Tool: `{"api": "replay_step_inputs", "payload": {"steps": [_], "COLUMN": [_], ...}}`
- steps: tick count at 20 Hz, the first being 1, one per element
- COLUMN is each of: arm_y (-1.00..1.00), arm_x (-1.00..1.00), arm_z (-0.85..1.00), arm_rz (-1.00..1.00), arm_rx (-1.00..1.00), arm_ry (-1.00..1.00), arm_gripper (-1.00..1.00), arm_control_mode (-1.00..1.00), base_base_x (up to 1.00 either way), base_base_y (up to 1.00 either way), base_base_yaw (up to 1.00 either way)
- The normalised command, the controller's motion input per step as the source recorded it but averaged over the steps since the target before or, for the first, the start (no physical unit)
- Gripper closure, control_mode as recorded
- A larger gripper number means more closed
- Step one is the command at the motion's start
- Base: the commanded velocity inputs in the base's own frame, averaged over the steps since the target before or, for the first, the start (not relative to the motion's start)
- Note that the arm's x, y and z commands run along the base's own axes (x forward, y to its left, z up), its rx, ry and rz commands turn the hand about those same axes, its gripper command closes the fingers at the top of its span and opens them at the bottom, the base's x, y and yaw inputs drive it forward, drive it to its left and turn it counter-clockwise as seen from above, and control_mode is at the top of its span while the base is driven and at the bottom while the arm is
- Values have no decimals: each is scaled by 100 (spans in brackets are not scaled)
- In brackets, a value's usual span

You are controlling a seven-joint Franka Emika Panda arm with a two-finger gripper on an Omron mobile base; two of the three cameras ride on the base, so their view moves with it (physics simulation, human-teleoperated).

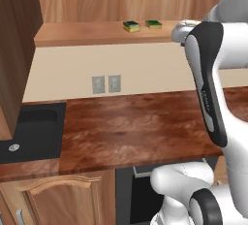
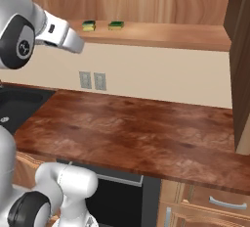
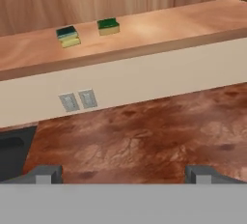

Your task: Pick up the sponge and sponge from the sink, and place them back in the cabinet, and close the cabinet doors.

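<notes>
With both sponges, left sponge and right sponge, lying on the cabinet floor and the gripper open and empty: doors remain, best pushed squarely near their outer edges.

The robot arm is shiny white and made of fat, round tubes. It has dark grey patches at its joints, and one long dark strip has small pale letters. The two finger tips are small, grey and blocky.
</notes>
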Motion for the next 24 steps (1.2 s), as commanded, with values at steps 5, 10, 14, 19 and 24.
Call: {"api": "replay_step_inputs", "payload": {"steps": [5,10,14,19,24], "arm_y": [-12,-14,-17,-21,-25], "arm_x": [-28,-32,-36,-44,-45], "arm_z": [2,10,17,14,9], "arm_rz": [-22,-23,-23,-24,-20], "arm_rx": [1,13,16,23,22], "arm_ry": [-15,-13,-11,-4,-7], "arm_gripper": [-100,-100,-100,-100,-100], "arm_control_mode": [-100,-100,-100,-100,-100], "base_base_x": [0,0,0,0,0], "base_base_y": [0,0,0,0,0], "base_base_yaw": [0,0,0,0,0]}}
